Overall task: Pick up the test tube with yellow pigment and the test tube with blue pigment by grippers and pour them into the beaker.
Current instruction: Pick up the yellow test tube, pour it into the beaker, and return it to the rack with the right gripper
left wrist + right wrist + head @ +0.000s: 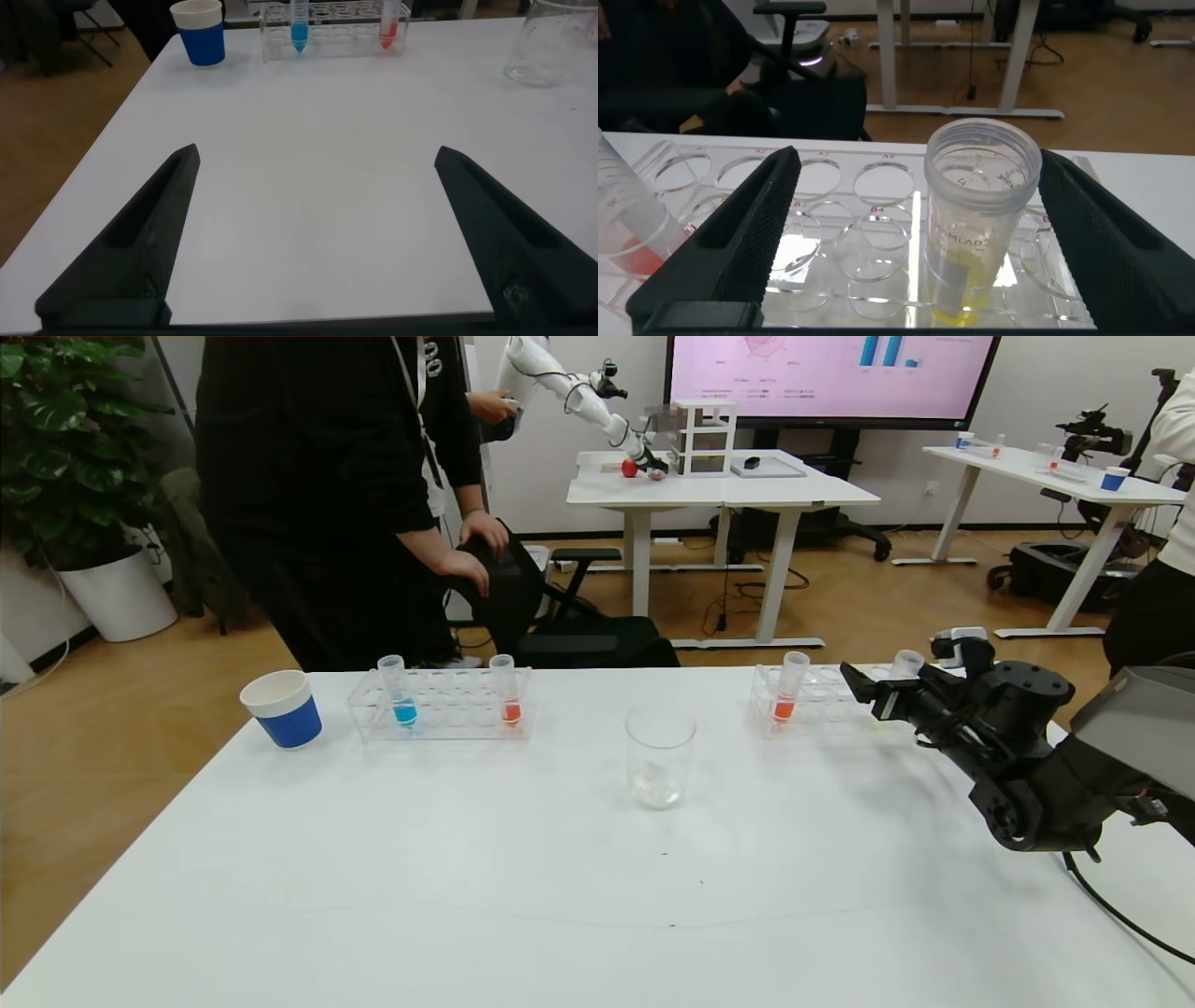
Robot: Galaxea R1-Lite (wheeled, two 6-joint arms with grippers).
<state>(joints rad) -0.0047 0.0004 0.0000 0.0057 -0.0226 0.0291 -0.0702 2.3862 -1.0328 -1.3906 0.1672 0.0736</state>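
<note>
Four tubes (403, 689), one beaker (659, 755).

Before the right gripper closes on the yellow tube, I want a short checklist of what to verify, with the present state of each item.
1. Right gripper open: ok, fingers spread wide.
2. Test tube with yellow pigment between the fingers: ok, it stands at the right side of the gap, close to the right finger, in the right wrist view.
3. Tube upright in the right rack: ok.
4. Neighbouring orange tube out of the fingers' path: ok, it stands off to one side.
5. Beaker upright and free for pouring: ok.
6. Left gripper out of the way: ok, open, over bare table.
</note>
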